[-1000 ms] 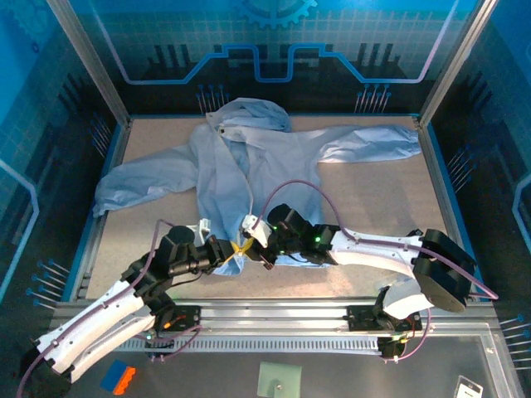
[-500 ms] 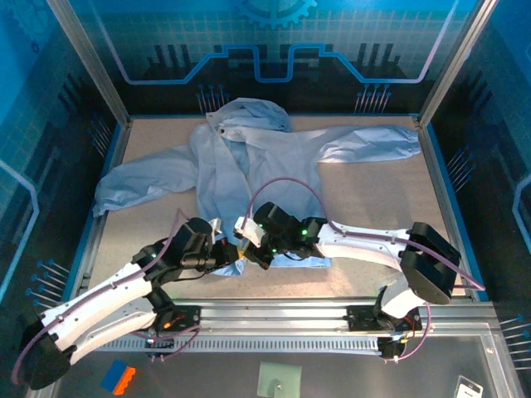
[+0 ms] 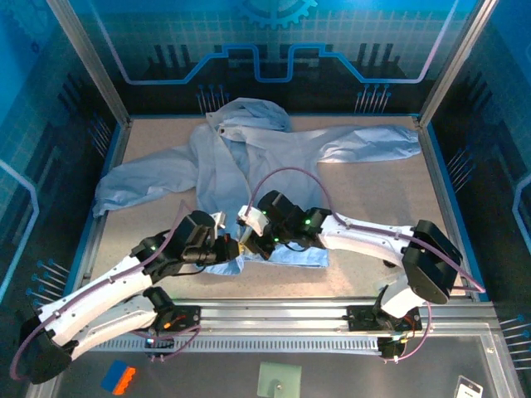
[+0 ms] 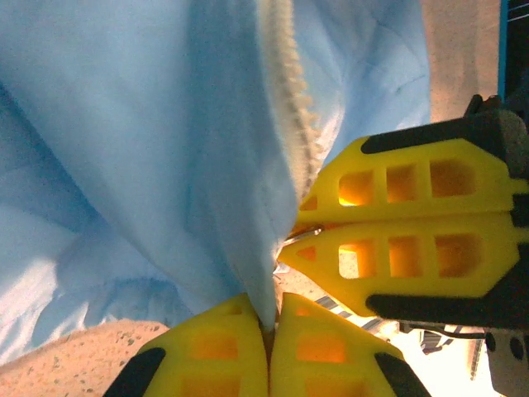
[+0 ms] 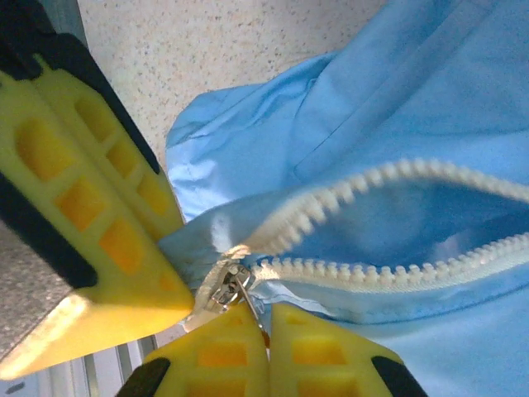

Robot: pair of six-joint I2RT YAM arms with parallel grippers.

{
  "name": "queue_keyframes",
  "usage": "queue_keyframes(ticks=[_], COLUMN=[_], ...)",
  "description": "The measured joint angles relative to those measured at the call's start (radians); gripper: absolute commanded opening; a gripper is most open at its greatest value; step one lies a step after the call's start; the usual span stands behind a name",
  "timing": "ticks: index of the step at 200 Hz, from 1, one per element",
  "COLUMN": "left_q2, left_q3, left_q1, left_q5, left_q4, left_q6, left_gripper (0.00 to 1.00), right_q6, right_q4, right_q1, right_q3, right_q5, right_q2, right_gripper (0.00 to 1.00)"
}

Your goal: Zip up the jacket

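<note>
Speckled tabletop [image 3: 373, 199], blue walls [image 3: 348, 50] (circuit-patterned); metal frame [image 3: 87, 62]

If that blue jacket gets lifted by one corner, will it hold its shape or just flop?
Probably flop: the jacket lies crumpled in wrinkles and soft folds. It looks thin, so it is likely light. The zipper teeth curve loosely, so that edge would likely bend too.

No text, label, brand or number is legible. The far wall panel [image 3: 274, 41] bears a gear-and-circuit-line graphic, without readable characters.
</note>
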Motion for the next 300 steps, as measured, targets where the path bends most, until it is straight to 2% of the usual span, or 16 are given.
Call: queue_keyframes(ticks=[51, 59, 80, 95, 121, 149, 183, 206, 238, 283, 300], left_q2=[0.043, 0.048, 0.042, 0.028, -0.017, -0.12, -0.26, -0.286, -0.291, -0.292, -0.292], left_q3=[0.055, 0.063, 0.077, 0.09, 0.095, 0.066, -0.089, -0.173, -0.209, -0.267, -0.277], left_q1=[0.004, 0.013, 0.041, 0.055, 0.07, 0.071, 0.07, 0.07, 0.069, 0.069, 0.069], left_q5=[0.045, 0.057, 0.106, 0.132, 0.128, 0.084, 0.045, 0.036, 0.033, 0.032, 0.033], left_q4=[-0.03, -0.043, -0.08, -0.103, -0.114, -0.112, -0.038, 0.001, 0.065, 0.195, 0.22], left_q6=[0.056, 0.068, 0.087, 0.105, 0.077, -0.014, -0.171, -0.235, -0.253, -0.285, -0.29], left_gripper=[0.0, 0.17, 0.37, 0.47, 0.52, 0.54, 0.53, 0.51, 0.49, 0.31, 0.3], right_q6=[-0.023, -0.034, -0.042, -0.038, -0.008, 0.016, 0.037, 0.042, 0.049, 0.055, 0.055], right_q4=[0.026, 0.042, 0.099, 0.139, 0.208, 0.25, 0.27, 0.278, 0.278, 0.277, 0.277], right_q1=[-0.033, -0.039, -0.05, -0.056, -0.056, -0.054, -0.048, -0.043, -0.042, -0.042, -0.04], right_q3=[-0.044, -0.054, -0.076, -0.088, -0.109, -0.111, -0.113, -0.116, -0.118, -0.118, -0.118], right_q5=[-0.091, -0.123, -0.183, -0.208, -0.236, -0.241, -0.24, -0.233, -0.225, -0.218, -0.217], right_q2=[-0.05, -0.05, -0.05, -0.05, -0.045, -0.02, -0.004, -0.003, 0.0, 0.003, 0.003], right_gripper=[0.0, 0.0, 0.0, 0.0, 0.0, 0.0, 0.0, 0.0, 0.0, 0.0, 0.0])
